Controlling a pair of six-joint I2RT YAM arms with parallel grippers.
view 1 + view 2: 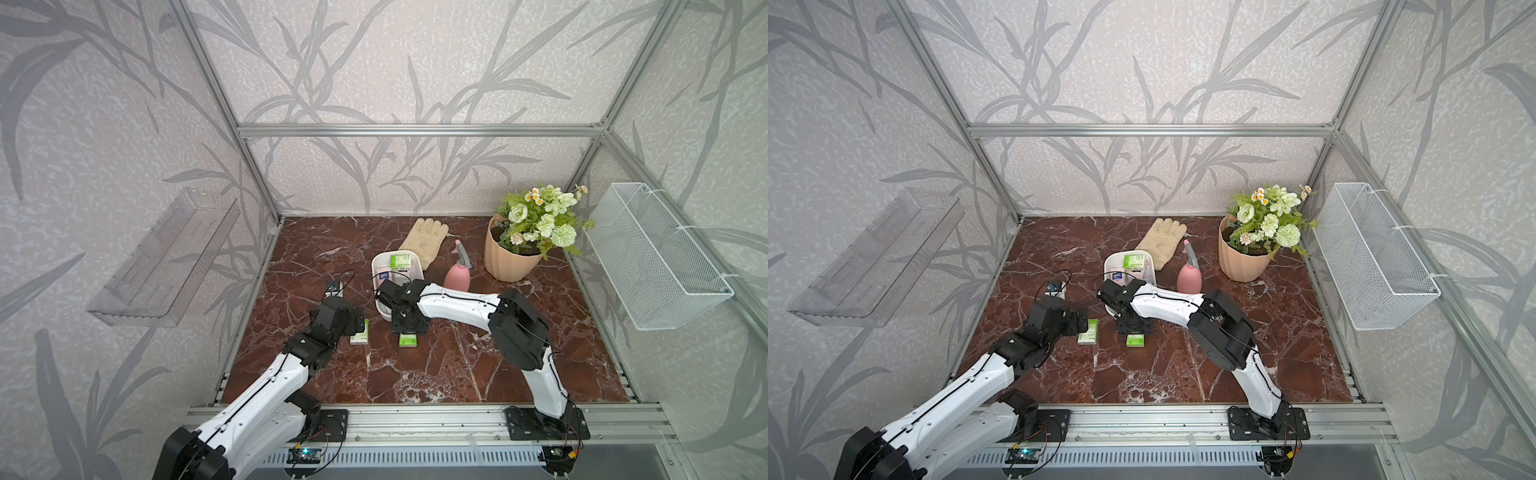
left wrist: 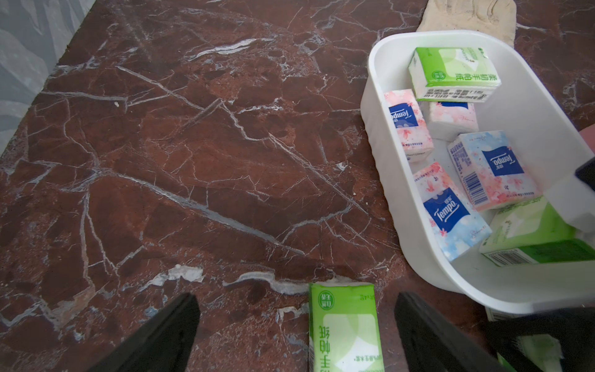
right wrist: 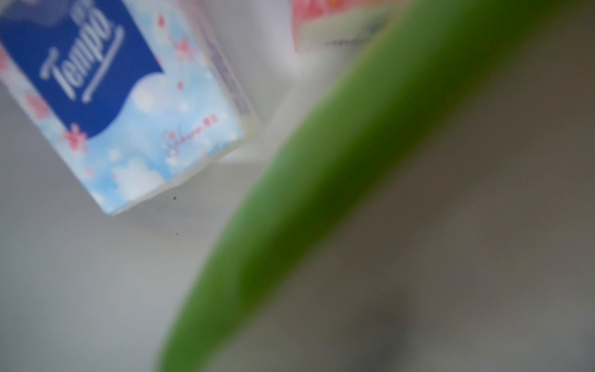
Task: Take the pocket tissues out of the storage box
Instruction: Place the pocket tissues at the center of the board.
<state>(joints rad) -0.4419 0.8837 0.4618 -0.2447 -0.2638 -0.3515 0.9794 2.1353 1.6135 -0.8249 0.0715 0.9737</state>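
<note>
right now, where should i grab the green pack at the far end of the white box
Grip the green pack across its two long edges, coming from above. It lies face up, propped on a pink pack by the far wall of the storage box, so those edges look free while sideways approaches meet the walls.

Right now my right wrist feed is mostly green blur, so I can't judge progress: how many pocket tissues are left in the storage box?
Observer: Six. The left wrist view shows two green packs and four pale Tempo packs inside the storage box.
Operator: And outside it?
Observer: Two more green packs lie on the table, seen in both top views.
Operator: Is the left gripper holding one?
Observer: No. The left gripper is open; one pack lies on the table between its fingers.
</note>
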